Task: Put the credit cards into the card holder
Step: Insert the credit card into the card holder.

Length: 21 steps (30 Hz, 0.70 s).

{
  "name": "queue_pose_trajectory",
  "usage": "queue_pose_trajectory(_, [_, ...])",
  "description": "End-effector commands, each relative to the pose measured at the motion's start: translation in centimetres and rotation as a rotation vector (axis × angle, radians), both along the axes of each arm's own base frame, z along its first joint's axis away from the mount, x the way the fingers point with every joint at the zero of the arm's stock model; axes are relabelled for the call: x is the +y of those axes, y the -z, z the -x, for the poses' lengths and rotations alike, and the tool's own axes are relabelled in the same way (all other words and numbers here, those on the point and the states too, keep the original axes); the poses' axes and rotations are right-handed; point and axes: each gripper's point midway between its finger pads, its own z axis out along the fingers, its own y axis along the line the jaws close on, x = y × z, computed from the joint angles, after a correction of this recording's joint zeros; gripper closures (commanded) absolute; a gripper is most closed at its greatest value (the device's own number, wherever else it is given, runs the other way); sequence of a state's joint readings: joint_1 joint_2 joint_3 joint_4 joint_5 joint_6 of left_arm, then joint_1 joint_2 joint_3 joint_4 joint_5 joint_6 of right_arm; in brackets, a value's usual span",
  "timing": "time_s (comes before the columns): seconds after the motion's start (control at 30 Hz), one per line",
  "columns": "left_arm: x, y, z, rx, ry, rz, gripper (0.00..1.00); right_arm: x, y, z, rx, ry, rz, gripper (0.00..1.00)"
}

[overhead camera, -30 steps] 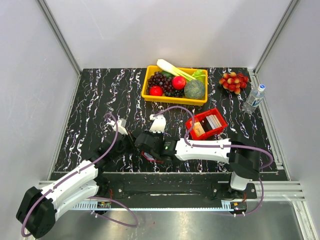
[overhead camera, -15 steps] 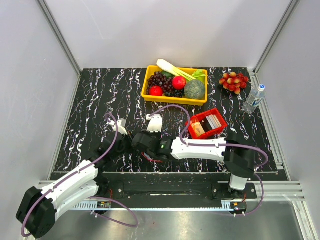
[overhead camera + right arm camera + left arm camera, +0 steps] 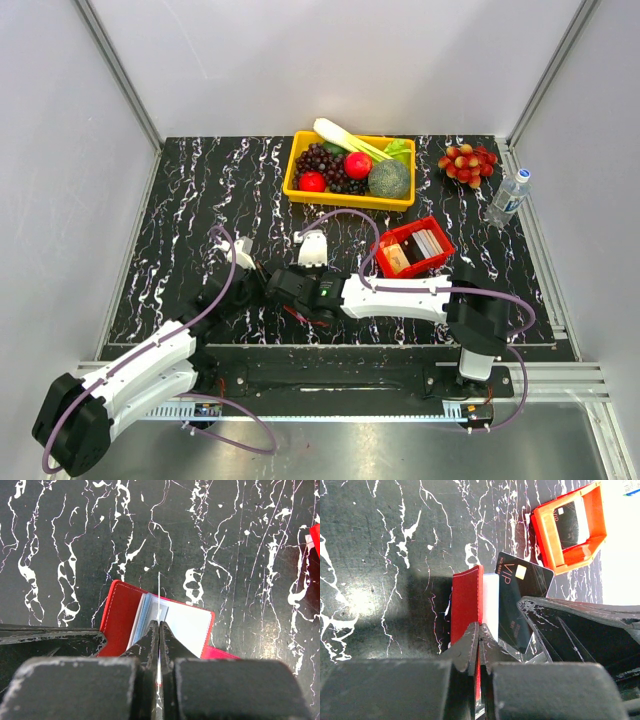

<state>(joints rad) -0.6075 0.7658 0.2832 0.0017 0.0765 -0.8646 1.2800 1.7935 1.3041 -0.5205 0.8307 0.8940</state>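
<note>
Holding the card holder (image 3: pixel 466 597) open on the desk (image 3: pixel 380 540), my left pincer (image 3: pixel 480 630) is clamped on its red cover. Just beside it, my right pincer (image 3: pixel 159 625), closed on a black card (image 3: pixel 520 595), tips it toward the pale pocket, not yet seated. Beyond the holder, the red tray (image 3: pixel 546 535) holds more cards (image 3: pixel 420 245) to load.

Glossy credit card (image 3: pixel 517 597), matt stitched card holder (image 3: pixel 466 602), marble-look table (image 3: pixel 380 540)

The left arm (image 3: pixel 150 365) and right arm (image 3: pixel 395 297) have white link shells and black joint housings. A purple cable (image 3: pixel 345 215) loops along each. The left end effector (image 3: pixel 479 630) and right end effector (image 3: pixel 159 625) have scuffed matte-black fingers (image 3: pixel 462 652).
</note>
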Motion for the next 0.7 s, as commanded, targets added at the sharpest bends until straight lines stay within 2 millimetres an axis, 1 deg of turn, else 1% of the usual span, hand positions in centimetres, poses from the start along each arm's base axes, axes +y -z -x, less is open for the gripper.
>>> queue_pose_trajectory(0.0, [-0.8,-2.0,-0.6,-0.064,0.014,0.052,1.00,-1.1,-2.2,-0.7,-0.058,0.051,-0.012,1.00])
queue_pose_trajectory(0.1, [-1.0,-2.3,-0.6,-0.075,0.028,0.054,1.00,-1.2,-3.0,-0.6,-0.059,0.057,-0.063,1.00])
queue_pose_trajectory(0.27, [-0.9,-1.9,-0.6,-0.064,0.023,0.045,1.00,0.7,-3.4,-0.1,-0.031,0.007,-0.159,1.00])
queue_pose_trajectory(0.4, [-0.9,-2.0,-0.6,-0.064,0.024,0.048,1.00,1.2,-3.6,-0.2,-0.031,-0.003,-0.173,1.00])
queue_pose_trajectory(0.5, [-0.7,-1.8,-0.6,-0.060,0.018,0.040,1.00,1.2,-4.1,-0.2,-0.042,-0.014,-0.166,1.00])
queue_pose_trajectory(0.67, [-0.7,-1.9,-0.7,-0.064,0.016,0.040,1.00,0.0,-5.1,-0.5,-0.083,-0.001,-0.138,1.00])
